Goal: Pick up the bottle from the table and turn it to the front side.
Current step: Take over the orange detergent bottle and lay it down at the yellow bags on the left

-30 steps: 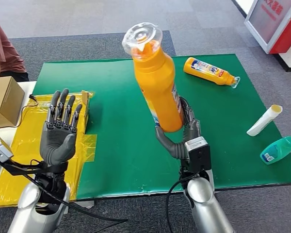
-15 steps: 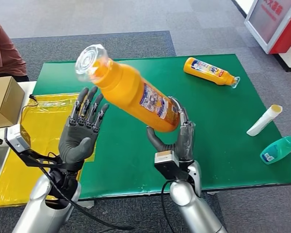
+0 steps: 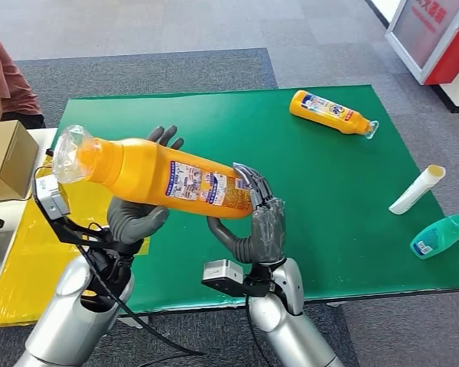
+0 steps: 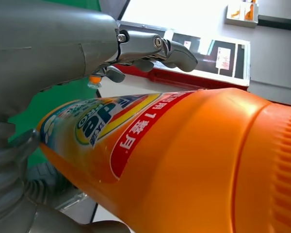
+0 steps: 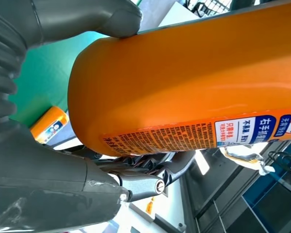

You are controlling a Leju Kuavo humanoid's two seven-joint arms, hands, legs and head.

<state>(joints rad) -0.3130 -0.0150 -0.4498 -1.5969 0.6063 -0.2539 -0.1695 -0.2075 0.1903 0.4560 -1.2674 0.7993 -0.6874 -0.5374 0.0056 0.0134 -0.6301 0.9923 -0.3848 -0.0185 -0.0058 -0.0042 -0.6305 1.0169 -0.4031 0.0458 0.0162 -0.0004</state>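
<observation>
An orange bottle [image 3: 157, 172] with a clear cap lies level in the air over the green mat [image 3: 343, 199], cap toward my left, its printed label facing up. My right hand [image 3: 262, 225] grips its base end, thumb underneath and fingers over the top. My left hand [image 3: 131, 222] cups the bottle's shoulder: its thumb sits beneath and its fingers [image 3: 164, 138] rise behind. In the left wrist view the bottle [image 4: 191, 160] shows its front label, and the straight fingers [image 4: 151, 46] stand a gap away from it. The right wrist view shows the bottle's base [image 5: 195, 73] between thumb [image 5: 82, 17] and fingers [image 5: 147, 174].
A second orange bottle [image 3: 330, 112] lies at the mat's far right. A white tube [image 3: 418, 189] and a teal bottle [image 3: 441, 235] lie at the right edge. A yellow sheet [image 3: 19, 252], a cardboard box [image 3: 4, 157] and a seated person [image 3: 2, 76] are on the left.
My right hand has tipped the bottle from upright to level, cap swinging to my left. My left hand has moved right and come under and behind the bottle's shoulder.
</observation>
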